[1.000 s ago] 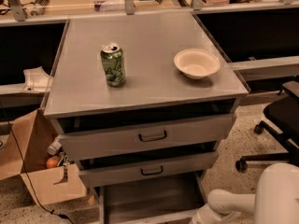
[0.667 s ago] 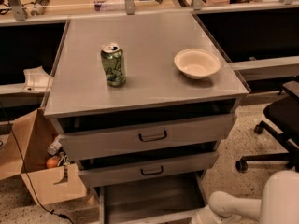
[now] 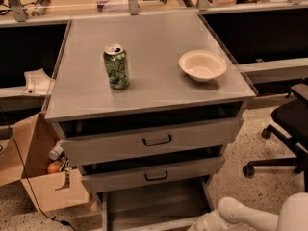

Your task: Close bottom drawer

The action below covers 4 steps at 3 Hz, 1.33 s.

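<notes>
While the bottom drawer (image 3: 154,208) stands open, the gripper (image 3: 202,225) seems to sit at its front-right corner; I cannot tell its grip.

My arm (image 3: 250,214) now sits lower in the bottom right corner than a second ago, its bulky white upper part dropped toward the edge. The gripper is out of sight below.
</notes>
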Tool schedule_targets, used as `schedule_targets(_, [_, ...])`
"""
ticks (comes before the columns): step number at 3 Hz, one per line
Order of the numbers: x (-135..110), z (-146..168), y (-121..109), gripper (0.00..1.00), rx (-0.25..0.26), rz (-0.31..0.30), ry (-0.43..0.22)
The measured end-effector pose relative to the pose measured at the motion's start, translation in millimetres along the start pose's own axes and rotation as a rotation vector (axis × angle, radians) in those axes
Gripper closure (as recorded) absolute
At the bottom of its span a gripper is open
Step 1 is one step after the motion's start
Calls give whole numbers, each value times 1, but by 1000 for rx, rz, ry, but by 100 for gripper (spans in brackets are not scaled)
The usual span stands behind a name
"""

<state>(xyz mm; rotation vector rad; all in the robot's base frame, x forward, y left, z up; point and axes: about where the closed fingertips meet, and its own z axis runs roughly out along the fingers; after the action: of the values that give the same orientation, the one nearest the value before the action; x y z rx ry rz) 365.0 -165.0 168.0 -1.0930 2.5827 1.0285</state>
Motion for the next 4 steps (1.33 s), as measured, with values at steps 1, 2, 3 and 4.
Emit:
schedule_targets(1, [0, 0, 0, 100, 0, 0, 0])
schedule_targets(2, [0, 0, 0, 81, 0, 0, 0])
schedule_targets(3, [0, 0, 0, 58, 0, 0, 0])
schedule_targets(4, [0, 0, 0, 27, 0, 0, 0])
